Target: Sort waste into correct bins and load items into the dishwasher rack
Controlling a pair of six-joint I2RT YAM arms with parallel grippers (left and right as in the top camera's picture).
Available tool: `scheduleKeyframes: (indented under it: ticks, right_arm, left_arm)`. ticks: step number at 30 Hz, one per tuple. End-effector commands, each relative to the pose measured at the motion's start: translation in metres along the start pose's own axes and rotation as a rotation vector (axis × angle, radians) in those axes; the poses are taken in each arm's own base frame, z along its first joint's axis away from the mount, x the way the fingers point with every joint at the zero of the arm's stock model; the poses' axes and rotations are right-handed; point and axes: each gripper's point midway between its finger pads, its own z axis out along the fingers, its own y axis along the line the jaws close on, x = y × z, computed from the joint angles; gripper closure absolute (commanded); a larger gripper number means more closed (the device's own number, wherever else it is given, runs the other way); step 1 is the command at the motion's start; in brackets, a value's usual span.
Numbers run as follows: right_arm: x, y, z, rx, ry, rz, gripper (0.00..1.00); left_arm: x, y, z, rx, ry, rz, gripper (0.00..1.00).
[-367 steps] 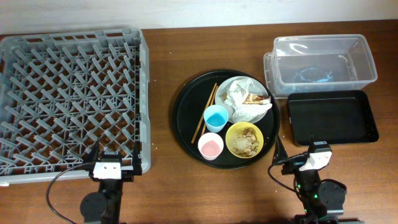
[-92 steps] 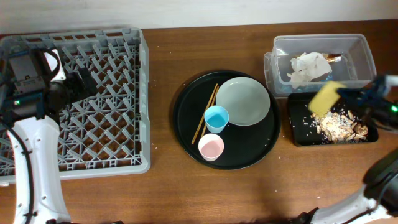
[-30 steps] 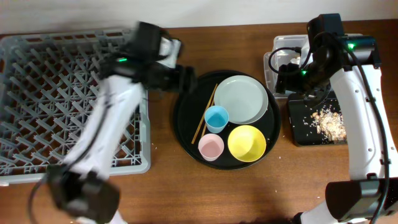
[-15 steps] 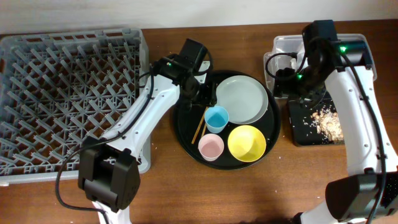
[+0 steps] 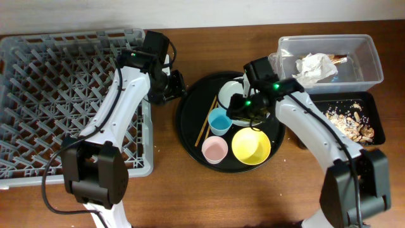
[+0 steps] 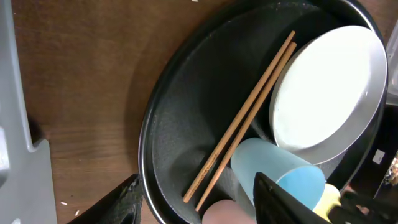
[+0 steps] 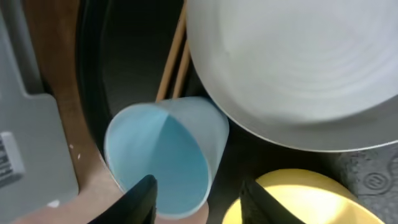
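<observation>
Looking from overhead, the right arm is over the round black serving tray (image 5: 190, 126) mid-table. Left gripper (image 6: 198, 180) hangs by the tray's left rim, just right of the dishwasher rack (image 5: 69, 95), fingers about half open and gripping nothing. Its wrist cam shows the chopsticks (image 6: 249, 112) side by side on a diagonal, w/ the grey-green plate (image 6: 323, 93) just to their right. Right gripper (image 7: 199, 183) is also about half open, sitting right over the light-blue cup (image 7: 161, 149). The cup is upright, mouth up, just beside the plate's edge. Can't tell if the fingers actually touch the cup, but they aren't pinching anything. Yellow bowl (image 5: 251, 145) and pink cup (image 5: 214, 150) are at the front of the tray, near each other, bowl to the right. Waste-wise, the crumpled napkin (image 5: 314, 66) lies in the clear tub (image 5: 373, 69) at back right. The crumbly food leftovers (image 5: 351, 123) are scattered in the shallow black tray (image 5: 373, 104) just in front of the tub. So plate, bowl, both cups and chopsticks are all on the round tray, not in the rack.
</observation>
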Motion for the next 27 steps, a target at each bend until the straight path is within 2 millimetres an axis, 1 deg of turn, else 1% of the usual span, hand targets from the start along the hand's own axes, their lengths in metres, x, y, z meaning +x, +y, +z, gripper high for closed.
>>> scheduleKeyframes:
  ticks: [1, 2, 3, 6, 7, 8, 10, 12, 13, 14, 15, 16, 17, 18, 19, 21, 22, 24, 25, 27]
  right_arm:
    - [0.011, -0.013, 0.031, 0.051, 0.077, 0.039, 0.72]
    - [0.013, -0.015, 0.035, 0.052, 0.091, 0.055, 0.82]
    - [0.012, -0.014, 0.035, 0.052, 0.089, 0.059, 0.84]
    - [0.011, -0.014, 0.034, 0.049, 0.085, 0.059, 0.94]
    - [0.011, -0.012, 0.033, 0.038, 0.089, 0.06, 0.96]
    - [0.01, -0.005, 0.032, 0.005, 0.096, 0.06, 0.96]
    - [0.001, 0.008, 0.014, -0.073, 0.088, 0.057, 0.96]
    - [-0.011, 0.017, -0.027, -0.211, 0.073, 0.083, 0.96]
    - [-0.015, 0.019, -0.041, -0.275, 0.062, 0.079, 0.96]
    - [-0.023, 0.025, -0.065, -0.413, 0.042, 0.056, 0.96]
    - [-0.028, 0.032, -0.085, -0.552, 0.027, 0.016, 0.96]
    - [-0.031, 0.039, -0.101, -0.675, 0.018, -0.019, 0.96]
    - [-0.034, 0.044, -0.113, -0.766, 0.006, -0.053, 0.96]
    - [-0.035, 0.049, -0.121, -0.818, 0.0, -0.075, 0.96]
    - [-0.035, 0.064, -0.131, -0.906, -0.01, -0.139, 0.96]
    - [-0.033, 0.083, -0.139, -0.976, -0.007, -0.198, 0.96]
    - [-0.035, 0.094, -0.142, -1.002, -0.004, -0.216, 0.96]
    - [-0.039, 0.109, -0.145, -1.023, -0.019, -0.25, 0.96]
    - [-0.042, 0.116, -0.148, -1.03, -0.034, -0.265, 0.96]
    - [-0.047, 0.118, -0.149, -1.031, -0.054, -0.271, 0.96]
  left_arm:
    - [0.001, 0.003, 0.005, -0.012, 0.011, -0.016, 0.43]
    - [0.001, 0.003, 0.005, -0.012, 0.011, -0.016, 0.43]
    - [0.001, 0.003, 0.005, -0.012, 0.011, -0.016, 0.43]
    - [0.0, 0.003, 0.005, -0.012, 0.01, -0.016, 0.43]
    - [0.0, 0.003, 0.005, -0.011, 0.008, -0.016, 0.43]
    - [0.0, 0.003, 0.005, -0.01, 0.009, -0.016, 0.43]
    - [0.0, 0.0, 0.003, 0.019, 0.017, -0.005, 0.43]
    - [0.001, -0.025, -0.013, 0.213, 0.066, 0.065, 0.43]
    - [0.0, -0.035, -0.022, 0.301, 0.079, 0.092, 0.44]
    - [-0.002, -0.054, -0.045, 0.501, 0.102, 0.133, 0.43]
    - [-0.002, -0.07, -0.069, 0.701, 0.117, 0.177, 0.43]
    - [-0.003, -0.078, -0.092, 0.86, 0.129, 0.194, 0.43]
    - [-0.003, -0.08, -0.105, 0.942, 0.135, 0.199, 0.39]
    - [-0.003, -0.081, -0.125, 1.057, 0.139, 0.214, 0.34]
    - [-0.002, -0.084, -0.142, 1.159, 0.145, 0.234, 0.27]
    - [0.003, -0.089, -0.157, 1.254, 0.17, 0.242, 0.16]
    - [0.007, -0.093, -0.159, 1.271, 0.192, 0.24, 0.13]
    - [0.019, -0.107, -0.156, 1.275, 0.228, 0.263, 0.01]
    - [0.029, -0.118, -0.153, 1.278, 0.26, 0.284, 0.01]
    - [0.04, -0.129, -0.151, 1.281, 0.29, 0.306, 0.01]
